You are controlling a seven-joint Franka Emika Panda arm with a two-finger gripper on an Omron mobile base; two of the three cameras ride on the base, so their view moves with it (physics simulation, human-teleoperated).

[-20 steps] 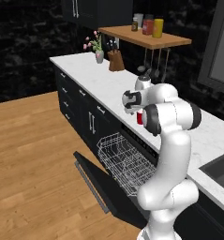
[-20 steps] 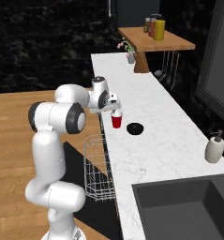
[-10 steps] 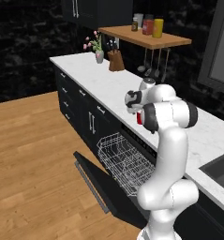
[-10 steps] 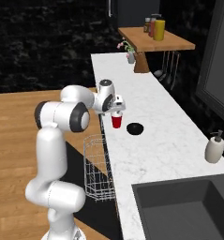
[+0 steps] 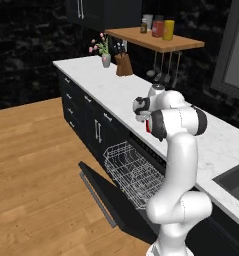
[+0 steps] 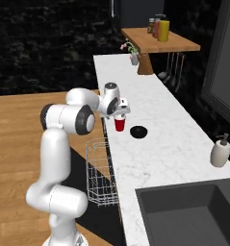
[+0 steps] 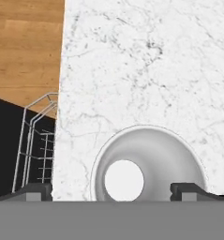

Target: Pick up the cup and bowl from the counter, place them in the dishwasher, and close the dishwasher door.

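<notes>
**Nothing loaded yet; the cup is about to be taken**

The task is judged to be at its very beginning. The cup point(image 6: 119, 124) is seen upright on the counter point(image 6: 159, 144), close to the front edge, and the bowl point(image 6: 138, 131) lies just beside it, a little further from the edge. Both are untouched as far as can be seen, so neither has been placed in the dishwasher.

The gripper point(image 6: 120, 111) is positioned directly above the cup. In the hand view the white inside of the cup point(image 7: 144, 171) is looked into from above, and the two dark fingertips point(image 7: 31, 191) are seen on either side of its rim, wide apart. The jaws are fully spread and nothing is held. No contact with the rim can be confirmed.

The dishwasher door point(image 5: 108, 195) is lowered flat over the wooden floor, and the white wire rack point(image 5: 133, 172) is pulled out above it. No dishes are seen in the rack. The opening is therefore ready to receive the two items.

What is left is nearly everything: the cup must be grasped and carried down to the rack, the same must be done with the bowl, and finally the door must be lifted shut. The first step, the grasp of the cup, is judged to be in hand but not yet done.
</notes>
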